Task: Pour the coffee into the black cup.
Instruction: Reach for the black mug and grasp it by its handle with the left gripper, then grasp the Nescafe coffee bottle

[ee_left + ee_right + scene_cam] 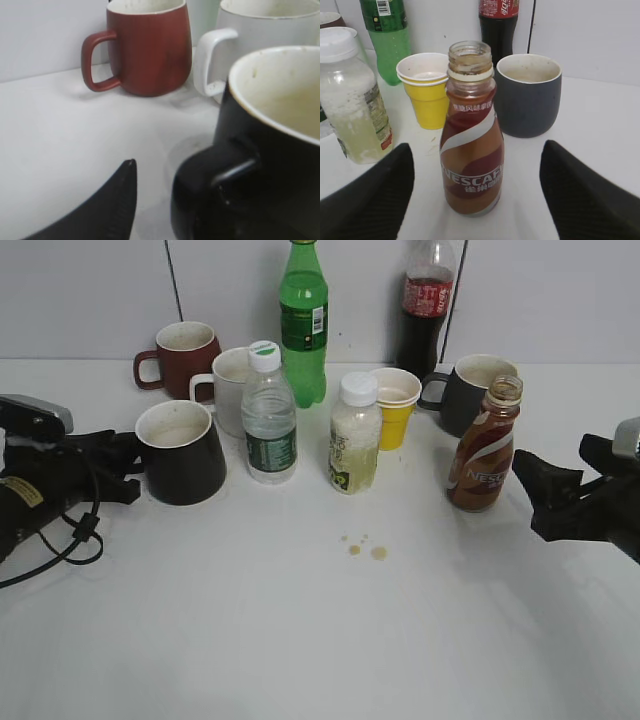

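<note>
coffee [472, 150]: standing upright, capless, just beside the grey mug [528, 94].
right gripper [475, 195]: being held wide, coffee centred ahead, untouched.
left gripper [105, 468]: half open, whether it is moving cannot be told; nearer black cup [181, 451].

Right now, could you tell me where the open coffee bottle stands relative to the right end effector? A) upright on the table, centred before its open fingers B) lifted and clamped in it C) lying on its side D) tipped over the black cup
A: the coffee bottle stands upright on the table, untouched, centred ahead of the right end effector with its fingers spread wide.
</note>
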